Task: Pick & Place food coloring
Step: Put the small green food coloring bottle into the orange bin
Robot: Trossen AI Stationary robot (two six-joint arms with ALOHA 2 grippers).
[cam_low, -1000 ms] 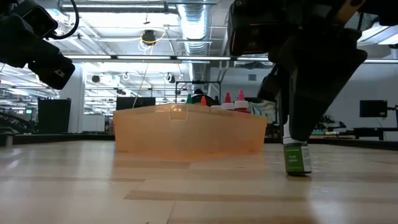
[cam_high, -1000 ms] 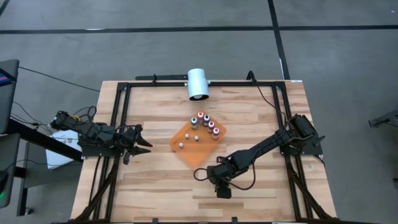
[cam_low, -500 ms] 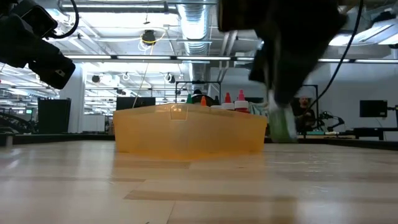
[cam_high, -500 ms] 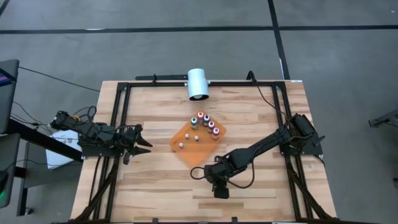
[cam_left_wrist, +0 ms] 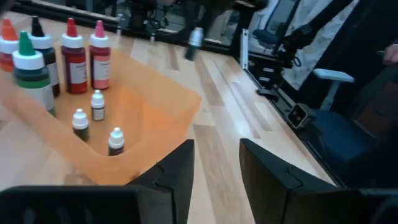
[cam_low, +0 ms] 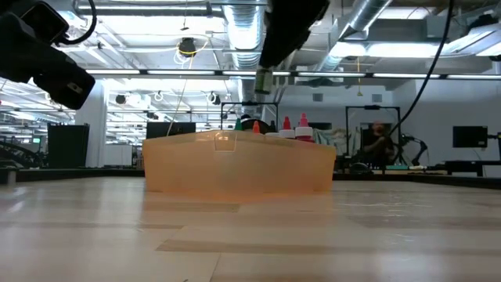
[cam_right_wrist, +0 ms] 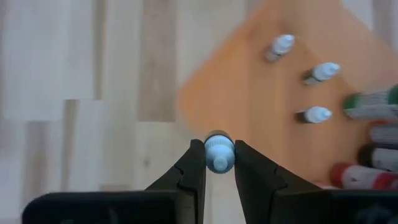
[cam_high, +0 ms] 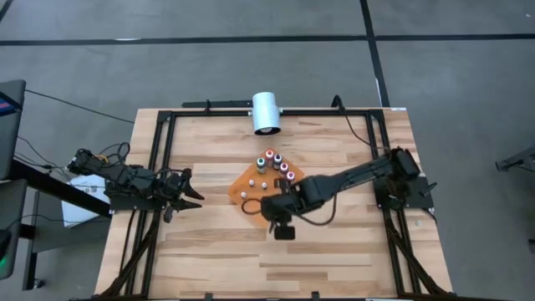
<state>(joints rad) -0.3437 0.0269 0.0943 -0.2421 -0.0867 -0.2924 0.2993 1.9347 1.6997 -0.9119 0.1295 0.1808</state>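
Right gripper (cam_right_wrist: 219, 163) lifted bottle (cam_right_wrist: 219, 151) over tray (cam_high: 251, 179); wooden table (cam_high: 334, 259).

From your left wrist camera you look past the left gripper (cam_left_wrist: 216, 168), its two dark fingers (cam_left_wrist: 177, 171) standing apart with bare wooden table (cam_left_wrist: 230, 106) showing in the gap. Ahead lies the orange tray (cam_left_wrist: 149, 118). On it you see taller bottles (cam_left_wrist: 74, 53) with orange, dark, green, red and pink tops, standing close together, and three small white-capped bottles (cam_left_wrist: 97, 106) a little apart from them. Farther off, a blurred small bottle (cam_left_wrist: 195, 38) hangs above the table. Dark equipment stands beyond the table's edge.
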